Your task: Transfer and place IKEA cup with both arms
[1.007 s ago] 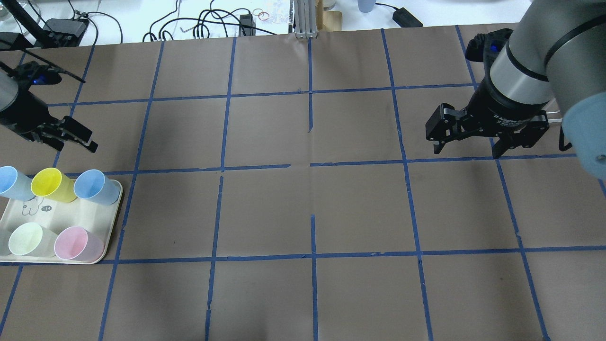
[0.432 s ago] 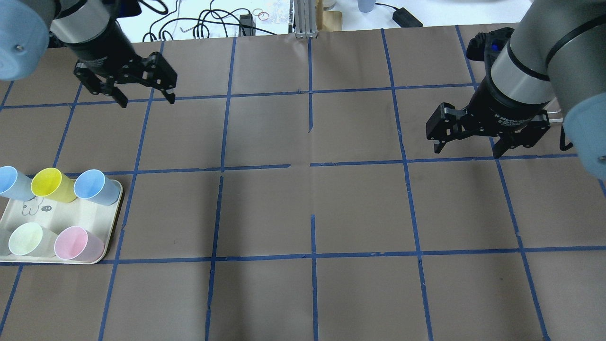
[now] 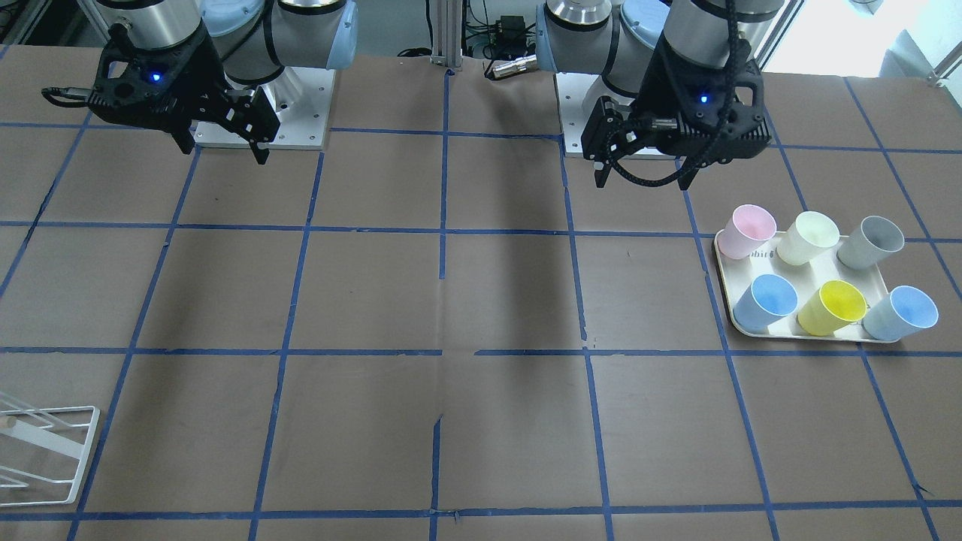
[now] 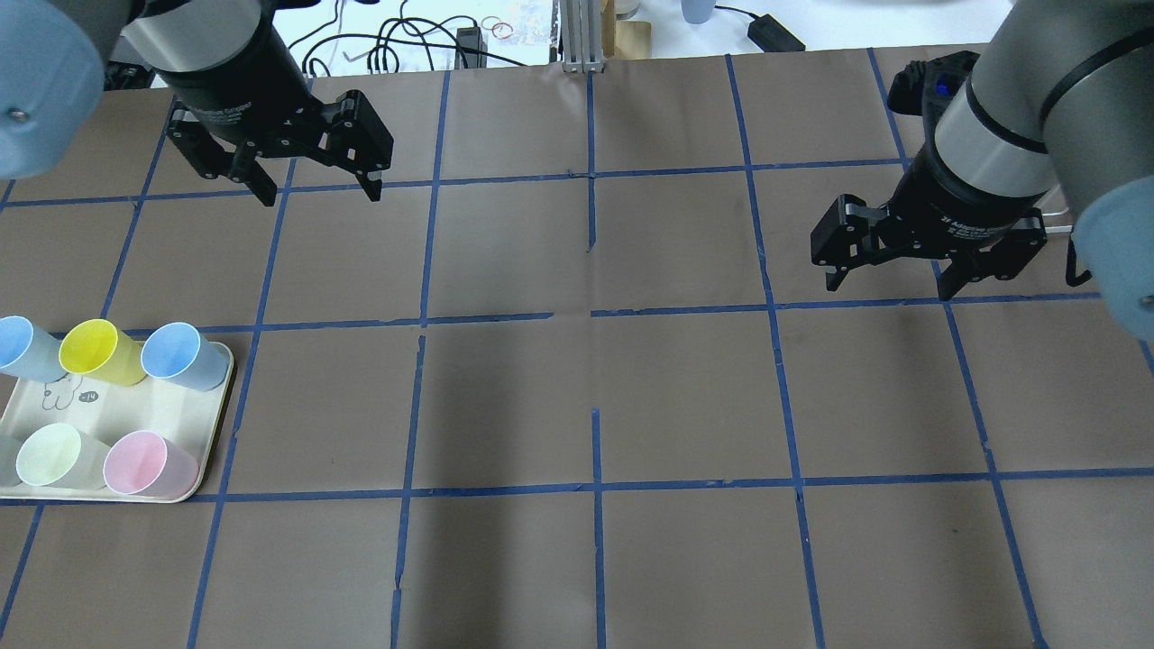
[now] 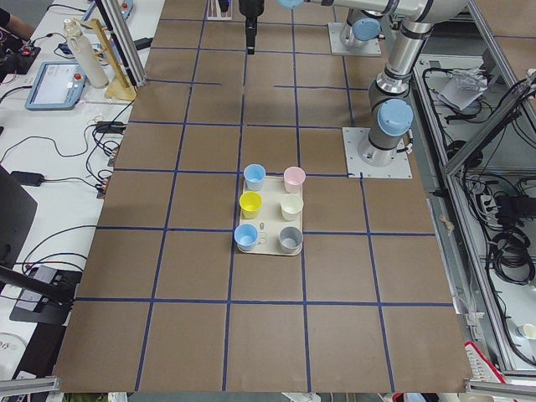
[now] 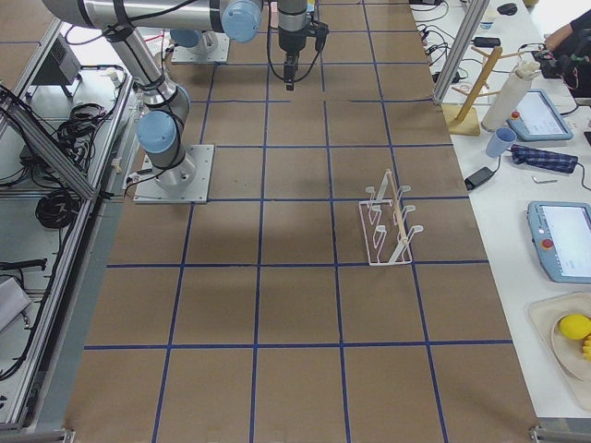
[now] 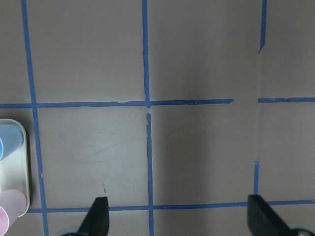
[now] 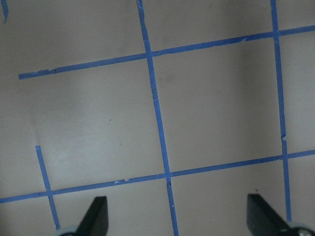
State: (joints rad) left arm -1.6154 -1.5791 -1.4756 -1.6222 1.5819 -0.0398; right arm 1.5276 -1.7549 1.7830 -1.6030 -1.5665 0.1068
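The sky-blue IKEA cup (image 4: 180,354) stands upright at the far right corner of a cream tray (image 4: 135,410), and also shows in the front view (image 3: 766,300) and at the left wrist view's edge (image 7: 6,143). My left gripper (image 4: 321,196) is open and empty, held above the table to the right of the tray; it also shows in the front view (image 3: 643,183). My right gripper (image 4: 888,290) is open and empty over the table's right side, far from the cup, and shows in the front view (image 3: 224,154).
The tray also holds a yellow cup (image 4: 95,350), a greyer blue cup (image 4: 18,347), a pink cup (image 4: 149,464), a pale green cup (image 4: 50,455) and a grey cup (image 3: 872,240). A white wire rack (image 3: 45,451) stands on the robot's right side, at the table's far edge.
My left gripper has swung from the table's left edge near the tray upward and rightward, still open. My right gripper has hardly moved.
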